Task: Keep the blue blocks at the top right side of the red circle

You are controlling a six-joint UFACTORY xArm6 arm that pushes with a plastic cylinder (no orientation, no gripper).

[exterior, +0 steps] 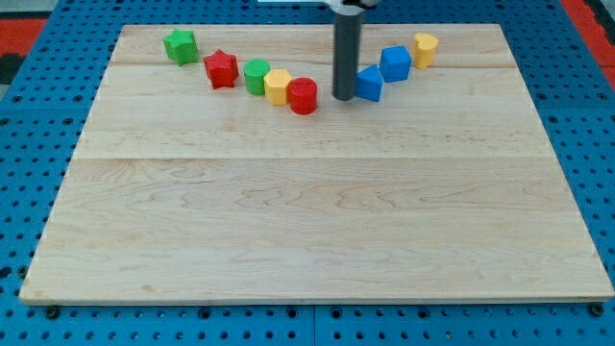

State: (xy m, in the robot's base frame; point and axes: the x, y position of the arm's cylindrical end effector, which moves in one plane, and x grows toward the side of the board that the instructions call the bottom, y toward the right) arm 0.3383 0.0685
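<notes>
The red circle is a short red cylinder near the top middle of the wooden board. My tip stands just to its right, between it and a blue block that it touches or nearly touches. A second blue block, a cube, lies up and right of the first. Both blue blocks are to the upper right of the red circle.
A yellow block sits right of the blue cube. Left of the red circle lie a yellow block, a green cylinder, a red star and a green star, in a curved row.
</notes>
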